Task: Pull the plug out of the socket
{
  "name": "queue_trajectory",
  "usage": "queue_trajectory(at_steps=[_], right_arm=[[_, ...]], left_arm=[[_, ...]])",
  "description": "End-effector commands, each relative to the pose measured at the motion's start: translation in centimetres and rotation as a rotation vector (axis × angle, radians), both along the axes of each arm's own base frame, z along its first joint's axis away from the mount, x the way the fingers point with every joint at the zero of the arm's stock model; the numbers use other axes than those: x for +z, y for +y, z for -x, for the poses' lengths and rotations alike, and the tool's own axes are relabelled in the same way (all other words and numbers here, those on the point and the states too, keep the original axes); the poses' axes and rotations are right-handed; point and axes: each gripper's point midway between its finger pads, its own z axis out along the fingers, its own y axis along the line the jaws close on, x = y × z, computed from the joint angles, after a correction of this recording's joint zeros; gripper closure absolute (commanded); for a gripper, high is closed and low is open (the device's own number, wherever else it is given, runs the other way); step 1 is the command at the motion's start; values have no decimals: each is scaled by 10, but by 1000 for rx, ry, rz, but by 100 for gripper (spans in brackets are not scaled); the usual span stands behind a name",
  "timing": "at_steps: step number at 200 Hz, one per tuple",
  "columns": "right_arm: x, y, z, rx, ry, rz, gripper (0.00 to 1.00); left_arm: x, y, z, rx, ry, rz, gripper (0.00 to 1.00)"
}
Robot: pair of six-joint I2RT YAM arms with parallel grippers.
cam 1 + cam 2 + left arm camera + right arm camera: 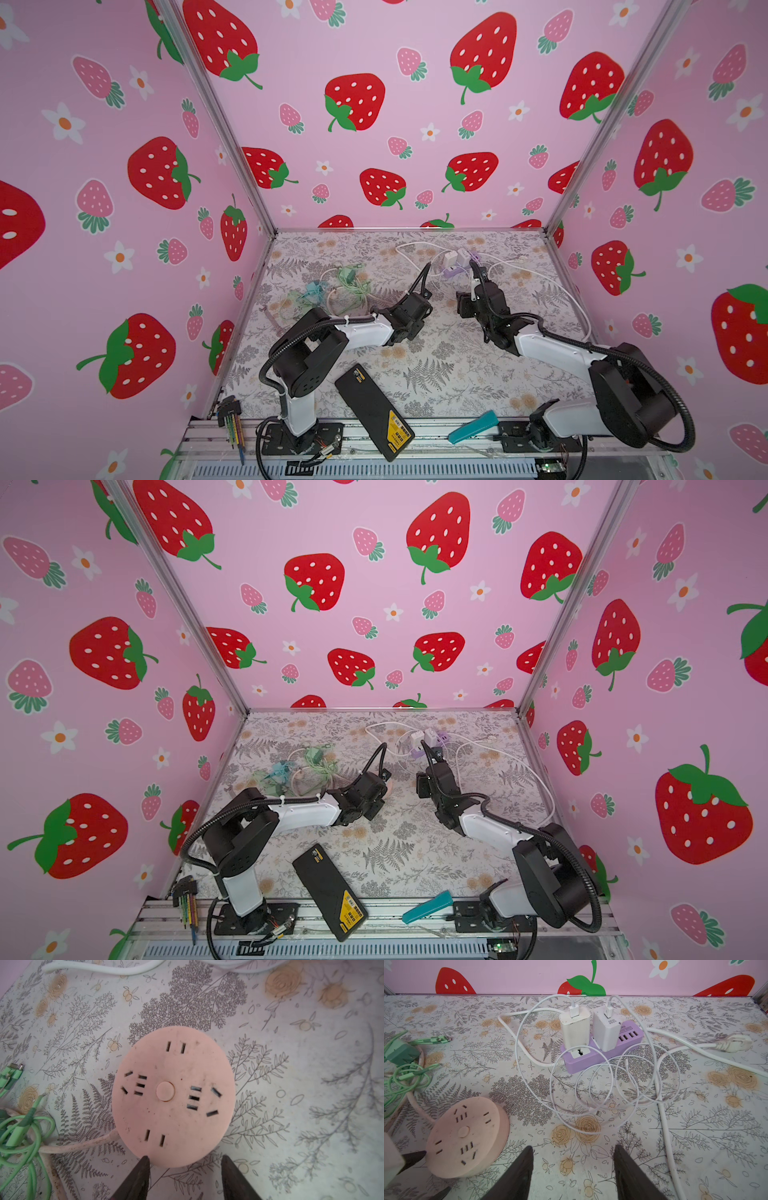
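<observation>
A purple socket strip [591, 1057] lies near the back wall, also seen in a top view [452, 272]. Two white plugs stand in it side by side: a cream one [576, 1026] and a whiter one [607, 1030], each with a thin white cable. My right gripper [574, 1159] is open and empty, well short of the strip, over bare table. My left gripper [185, 1165] is open at the near rim of a round pink socket [173, 1095], which has nothing plugged in. One fingertip [145, 1162] overlaps the rim.
Loose white cable loops [612, 1093] lie between my right gripper and the strip. A thick white cord ends in a loose plug [733, 1043]. Green cables and a green adapter [400, 1051] lie at the left. A black box [374, 415] and a teal tool [473, 426] sit at the front edge.
</observation>
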Motion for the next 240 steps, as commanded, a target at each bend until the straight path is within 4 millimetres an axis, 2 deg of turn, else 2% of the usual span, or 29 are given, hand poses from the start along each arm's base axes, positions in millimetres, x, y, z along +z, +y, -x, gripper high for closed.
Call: queue_trajectory(at_steps=[1,55,87,139,177,210,240], right_arm=[[6,-3,0,-16,-13,-37,37],[8,-6,-1,-22,-19,-50,37],[9,-11,-1,-38,-22,-51,37],[6,-50,-6,-162,-8,-93,37],[6,-72,-7,-219,-3,-156,37],[5,-87,-7,-259,-1,-207,36],[7,-91,-6,-270,-13,-202,36]], left_arm=[[6,-7,-19,47,-34,31,44],[14,10,-65,215,-25,71,45],[14,28,-88,309,-6,93,46],[28,41,-116,361,-10,137,46],[69,17,-120,248,-57,239,45],[102,-25,-124,62,-65,370,44],[118,-64,-124,-116,-36,470,43]])
